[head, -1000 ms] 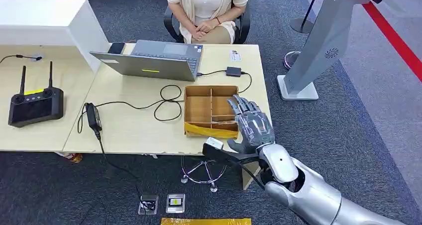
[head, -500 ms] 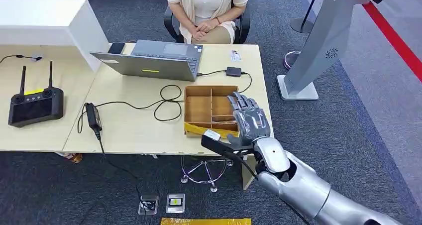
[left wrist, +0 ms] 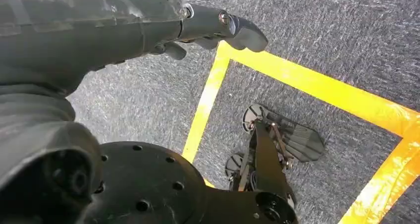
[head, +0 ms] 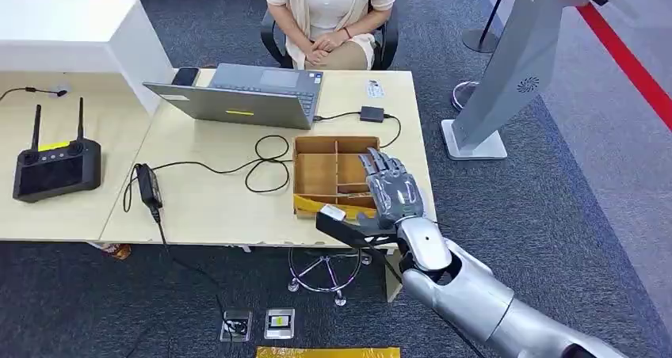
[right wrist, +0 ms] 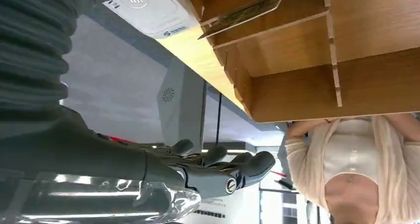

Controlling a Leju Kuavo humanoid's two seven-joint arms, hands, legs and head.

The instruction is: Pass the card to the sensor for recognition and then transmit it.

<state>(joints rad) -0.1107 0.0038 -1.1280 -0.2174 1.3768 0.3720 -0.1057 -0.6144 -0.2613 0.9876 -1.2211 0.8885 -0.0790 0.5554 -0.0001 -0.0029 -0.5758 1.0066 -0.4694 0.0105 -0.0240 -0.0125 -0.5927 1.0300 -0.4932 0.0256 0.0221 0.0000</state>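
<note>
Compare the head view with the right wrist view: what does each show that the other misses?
Head view alone: the laptop, remote controller, power adapter and cable loops on the desk. Right wrist view alone: a close view of a card leaning on edge in one compartment. Both: the wooden divided tray, the right hand with fingers spread holding nothing, and the seated person.

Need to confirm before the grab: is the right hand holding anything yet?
No. The right hand is open above the wooden tray, fingers apart, nothing between them.
</note>
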